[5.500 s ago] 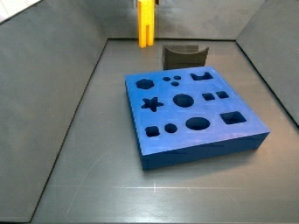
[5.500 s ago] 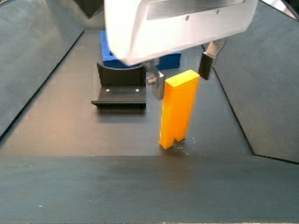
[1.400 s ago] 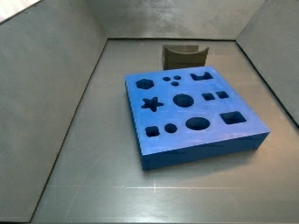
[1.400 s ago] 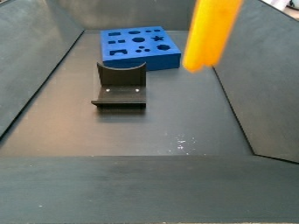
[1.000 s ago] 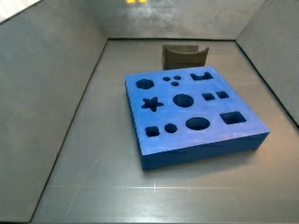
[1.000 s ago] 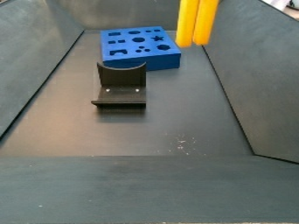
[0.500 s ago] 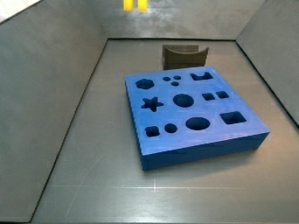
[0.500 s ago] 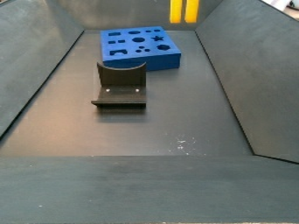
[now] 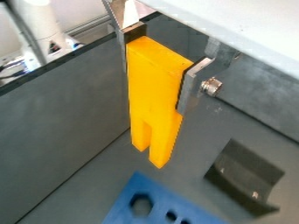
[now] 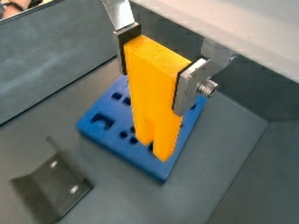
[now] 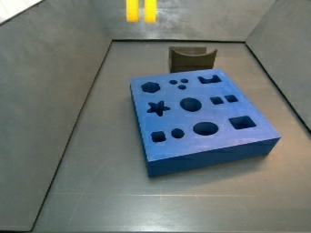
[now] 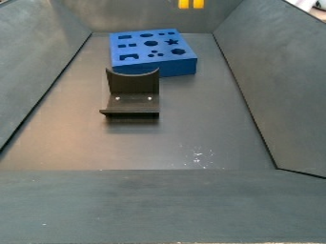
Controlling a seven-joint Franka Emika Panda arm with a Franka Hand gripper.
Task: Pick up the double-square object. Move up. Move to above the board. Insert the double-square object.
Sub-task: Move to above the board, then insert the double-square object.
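Note:
My gripper (image 9: 158, 61) (image 10: 159, 63) is shut on the double-square object (image 9: 153, 96) (image 10: 153, 96), a bright yellow bar hanging upright with its two square prongs down. In both side views only its prongs show at the upper edge (image 11: 141, 10) (image 12: 192, 4); the gripper itself is out of those views. The board (image 11: 201, 116) (image 12: 154, 51), a thick blue block with dark cut-out holes, lies on the floor. In a wrist view the bar hangs high above the board (image 10: 117, 122); in a wrist view only a corner of the board (image 9: 146, 203) shows below the prongs.
The fixture (image 11: 192, 58) (image 12: 132, 93), a dark L-shaped bracket on a base plate, stands on the floor beside the board; it also shows in both wrist views (image 9: 249, 175) (image 10: 52, 185). Grey sloping walls (image 11: 55, 73) enclose the dark floor (image 12: 152, 152).
The yellow bar was lifted from the floor near the fixture, carried high toward the board, and over the last second has kept shifting, with only its prongs left in the side views.

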